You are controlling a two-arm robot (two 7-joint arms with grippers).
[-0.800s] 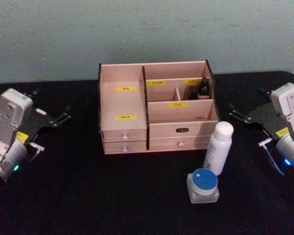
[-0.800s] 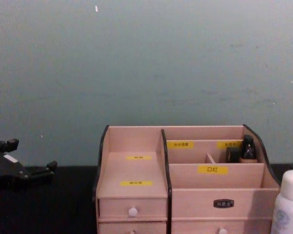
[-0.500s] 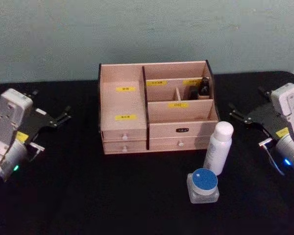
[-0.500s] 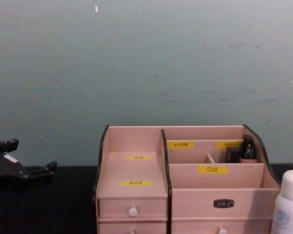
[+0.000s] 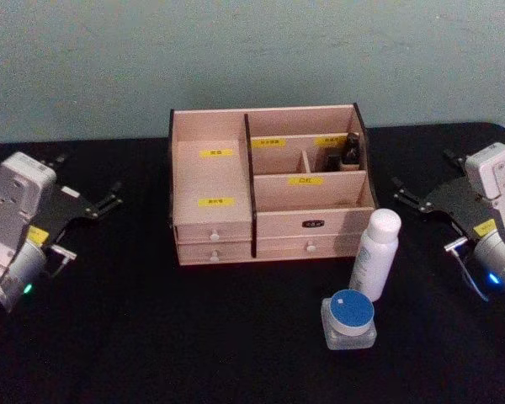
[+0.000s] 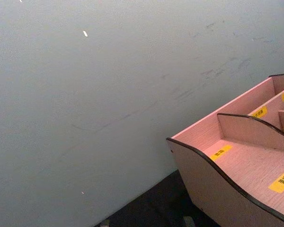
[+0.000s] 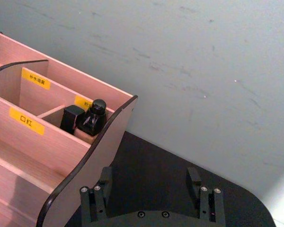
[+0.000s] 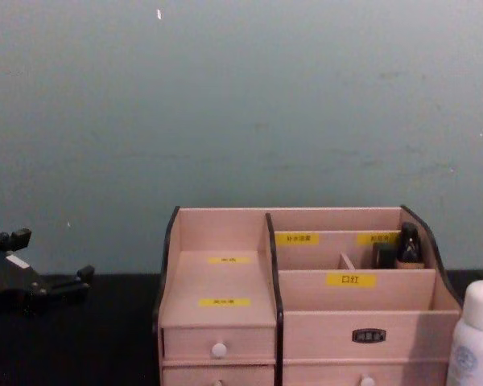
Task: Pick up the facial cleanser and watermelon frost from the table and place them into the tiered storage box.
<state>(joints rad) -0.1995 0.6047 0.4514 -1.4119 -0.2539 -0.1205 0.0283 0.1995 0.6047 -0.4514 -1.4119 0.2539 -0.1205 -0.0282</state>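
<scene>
The tiered storage box (image 5: 210, 177) stands at the table's middle, pinkish wood with yellow labels and two rows of drawers; it also shows in the chest view (image 8: 225, 322) and both wrist views (image 6: 246, 161) (image 7: 19, 156). The facial cleanser, a white bottle (image 5: 375, 254) (image 8: 473, 342), stands upright just off the box's front right corner. In front of it sits a clear jar with a blue lid (image 5: 349, 319), which I take for the watermelon frost. My left gripper (image 5: 88, 178) (image 8: 48, 257) hangs open far left. My right gripper (image 5: 422, 172) (image 7: 149, 179) hangs open right of the box, holding nothing.
A small dark bottle (image 5: 351, 150) (image 7: 93, 118) and a dark block stand in the box's rear right compartment. The black tabletop (image 5: 151, 337) runs to a grey-green wall behind. Bare table lies in front of the box and on its left.
</scene>
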